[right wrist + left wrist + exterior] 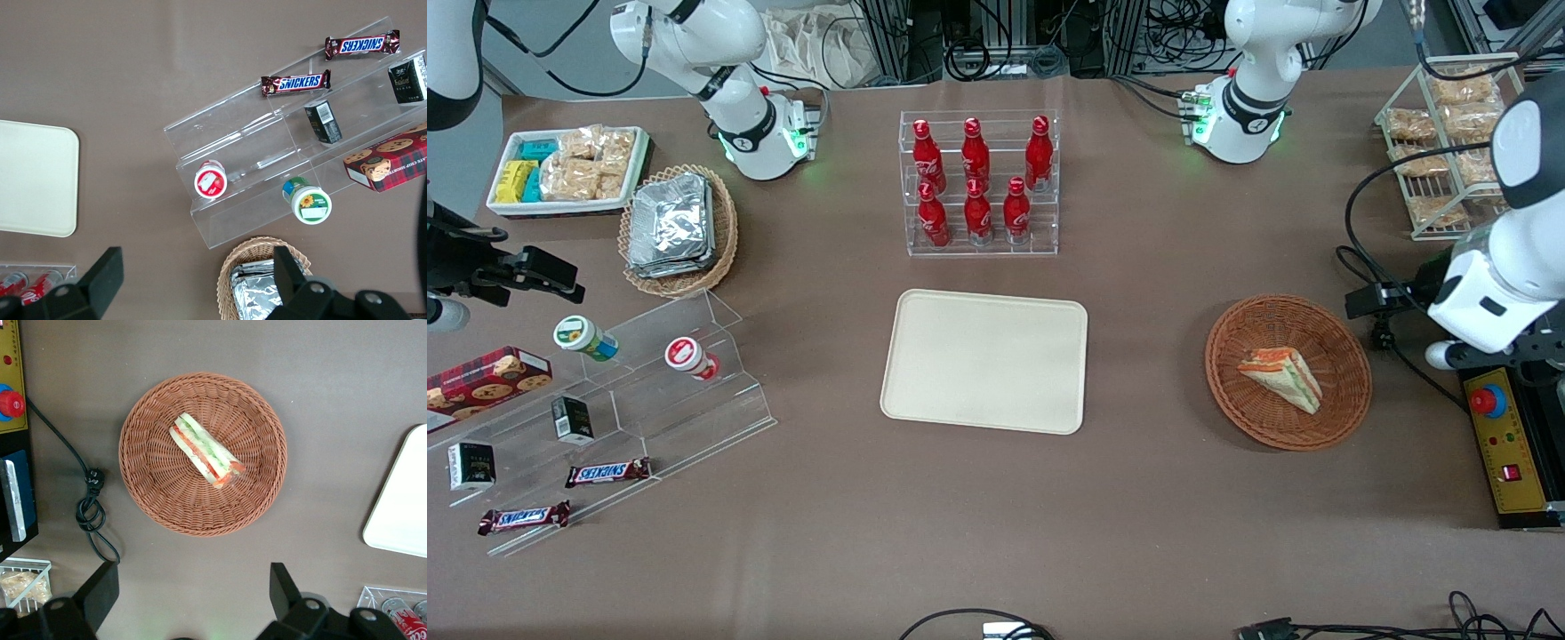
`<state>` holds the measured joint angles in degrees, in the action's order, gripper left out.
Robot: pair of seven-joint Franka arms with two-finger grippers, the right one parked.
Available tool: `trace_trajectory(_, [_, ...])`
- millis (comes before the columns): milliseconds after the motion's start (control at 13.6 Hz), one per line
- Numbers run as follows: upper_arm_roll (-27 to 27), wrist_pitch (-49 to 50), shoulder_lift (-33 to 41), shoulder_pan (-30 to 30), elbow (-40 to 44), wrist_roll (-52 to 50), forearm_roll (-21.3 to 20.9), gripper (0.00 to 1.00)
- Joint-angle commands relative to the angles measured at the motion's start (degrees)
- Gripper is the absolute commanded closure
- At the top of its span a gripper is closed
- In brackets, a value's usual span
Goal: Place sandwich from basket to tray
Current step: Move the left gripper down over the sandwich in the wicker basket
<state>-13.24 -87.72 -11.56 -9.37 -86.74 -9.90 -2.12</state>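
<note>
**One sandwich waiting in the basket**

Lying across the middle of the basket (pixel 1288 372), toward the working arm's end of the table (pixel 1138 498): sandwich (pixel 1282 375), filling edge up. Hovering above it, empty, fingers spread wide: gripper (pixel 193 603). Best lowered straight down, fingers astride the wedge's bread faces, closed gently, probably soft. Bare at table centre: tray (pixel 985 360). Nearer the arm bases: bottle rack (pixel 978 182). Brown cloth, cables trailing along the edges.
</note>
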Motion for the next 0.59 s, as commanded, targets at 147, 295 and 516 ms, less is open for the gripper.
trace_trajectory(147, [0.06,2.21,-2.24,0.14,3.33,-0.11,-0.08,0.0])
trace_trajectory(295, [-0.03,1.77,-4.08,0.67,2.63,-0.29,-2.52,0.0])
trace_trajectory(516, [-0.2,-5.05,-9.26,0.85,-1.57,-8.25,-2.89,0.0])
